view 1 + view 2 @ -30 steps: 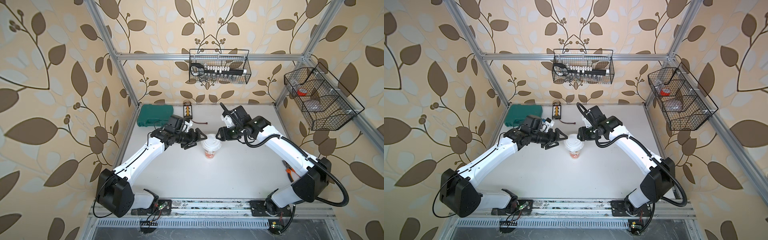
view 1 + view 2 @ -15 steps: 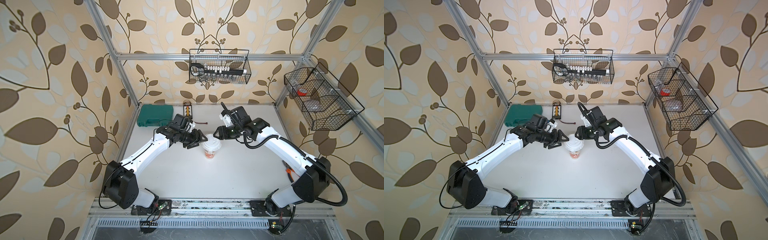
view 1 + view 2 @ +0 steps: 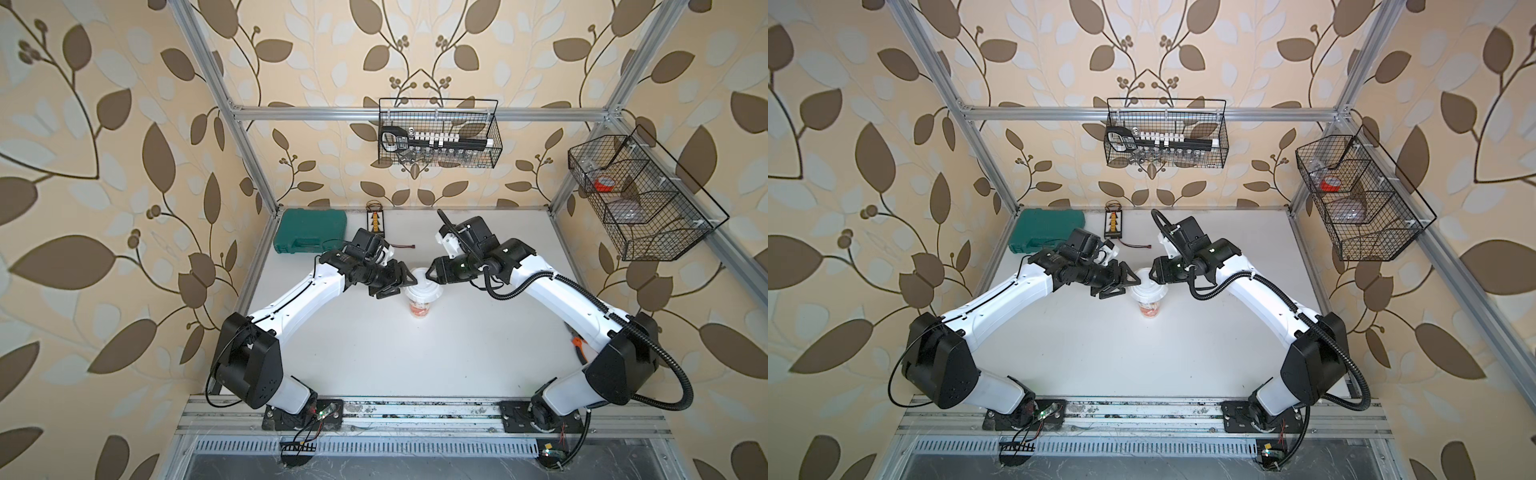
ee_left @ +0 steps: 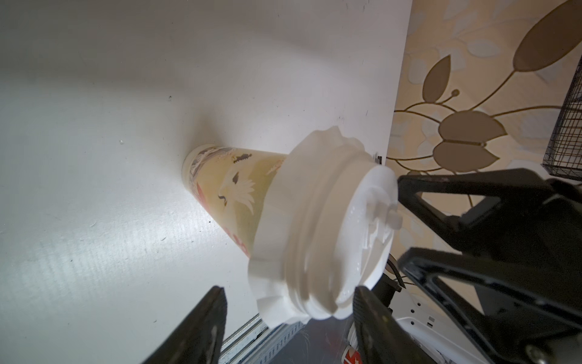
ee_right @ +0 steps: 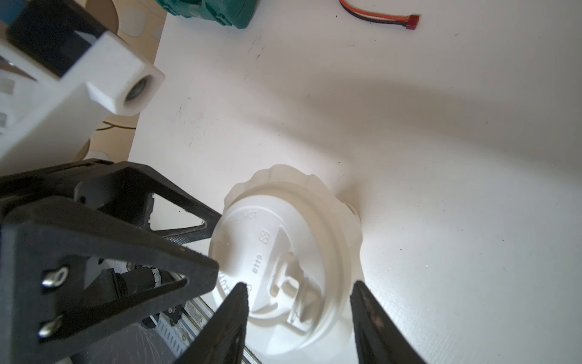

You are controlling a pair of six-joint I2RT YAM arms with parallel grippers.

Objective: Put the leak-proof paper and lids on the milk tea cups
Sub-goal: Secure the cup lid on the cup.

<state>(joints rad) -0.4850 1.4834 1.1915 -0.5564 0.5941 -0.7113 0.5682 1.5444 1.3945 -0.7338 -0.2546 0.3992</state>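
Two grippers meet at the top of one tall white paper cup with red-orange print (image 3: 419,309), which stands upright on the white tabletop (image 3: 374,357) between them. The thin, translucent whitish round leak-proof paper (image 4: 277,201) lies over the cup's rim. Its wavy edge hangs down all round, under a stiff white round plastic lid (image 5: 283,249). The left gripper (image 3: 403,286) has its jaws apart, one fingertip touching the lid's edge. The right gripper (image 3: 432,275), opposite it, also has its jaws apart, fingers either side of the lid's top; whether they touch it I cannot tell.
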